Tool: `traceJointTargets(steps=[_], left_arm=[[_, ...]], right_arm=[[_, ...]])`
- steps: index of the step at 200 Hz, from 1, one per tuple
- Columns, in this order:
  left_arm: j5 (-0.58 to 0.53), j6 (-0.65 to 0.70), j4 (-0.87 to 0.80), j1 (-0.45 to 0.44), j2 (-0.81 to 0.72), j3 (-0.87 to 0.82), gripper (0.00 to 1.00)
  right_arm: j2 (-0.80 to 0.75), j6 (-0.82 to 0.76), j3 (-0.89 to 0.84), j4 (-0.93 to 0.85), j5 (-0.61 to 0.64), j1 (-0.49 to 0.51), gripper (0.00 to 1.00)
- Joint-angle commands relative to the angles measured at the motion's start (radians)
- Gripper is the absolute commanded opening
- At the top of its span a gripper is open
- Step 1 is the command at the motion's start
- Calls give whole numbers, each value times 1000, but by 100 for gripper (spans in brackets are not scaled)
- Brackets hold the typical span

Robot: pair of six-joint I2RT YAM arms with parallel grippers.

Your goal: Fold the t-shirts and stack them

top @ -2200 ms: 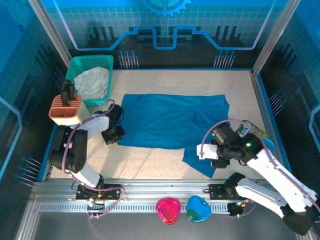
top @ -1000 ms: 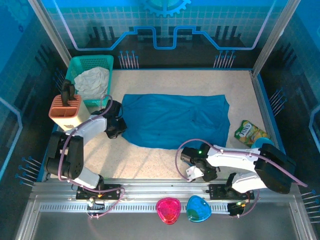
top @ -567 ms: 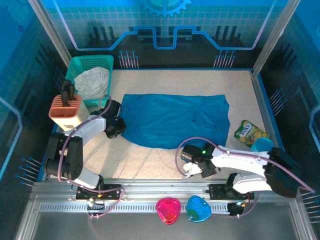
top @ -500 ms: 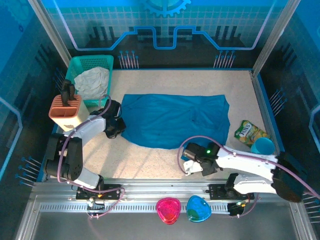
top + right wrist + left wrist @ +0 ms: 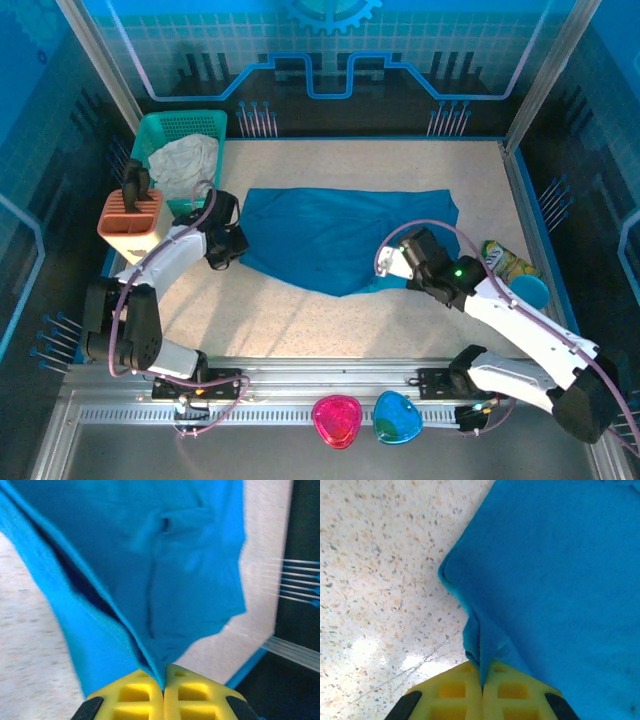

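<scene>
While clamped tight, left claw (image 5: pixel 482 674) on t-shirt (image 5: pixel 330 235) edge, right claw (image 5: pixel 163 678) likewise

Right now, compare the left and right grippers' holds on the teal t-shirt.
The left gripper pinches the t-shirt at its left edge; the right gripper pinches its near right part. Cloth by the left gripper is lifted off the table; by the right gripper it is drawn into a fold. Both are shut on the t-shirt.
</scene>
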Motion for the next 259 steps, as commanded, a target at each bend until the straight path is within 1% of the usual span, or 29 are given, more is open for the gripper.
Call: traceJointTargets(steps=[1,9,30,77,112,136,152,173,182,206,222,238,248,249,259], left_arm=[[-42,27,-37,19,26,49,0],[-46,27,-36,21,41,60,0],[-55,30,-31,31,83,91,0],[-64,44,-29,54,190,182,0],[-74,53,-28,56,283,259,0],[-83,54,-32,56,345,304,0],[-93,46,-31,57,375,319,3],[-111,28,-30,57,404,326,10],[-119,21,-31,57,412,329,14],[-131,12,-30,57,427,332,32],[-135,13,-31,58,428,334,45],[-146,17,-33,59,419,333,55],[-150,21,-34,59,408,333,60],[-151,20,-34,59,407,332,60],[-154,23,-34,59,393,332,66]], right_arm=[[41,-89,55,159,18,-69,0],[63,-109,56,193,-3,-92,0],[127,-141,124,259,-63,-154,0],[278,-190,200,349,-174,-262,0],[384,-203,224,408,-197,-316,0],[453,-174,222,485,-196,-339,0],[502,-150,215,547,-185,-345,0],[577,-119,207,628,-149,-347,0],[610,-100,208,661,-127,-348,0],[695,-27,227,735,-60,-362,0],[738,52,262,736,-40,-378,0],[773,129,298,721,-29,-394,0],[790,177,316,718,-13,-400,8],[793,186,321,716,-9,-402,11],[803,227,335,709,-7,-406,25]])
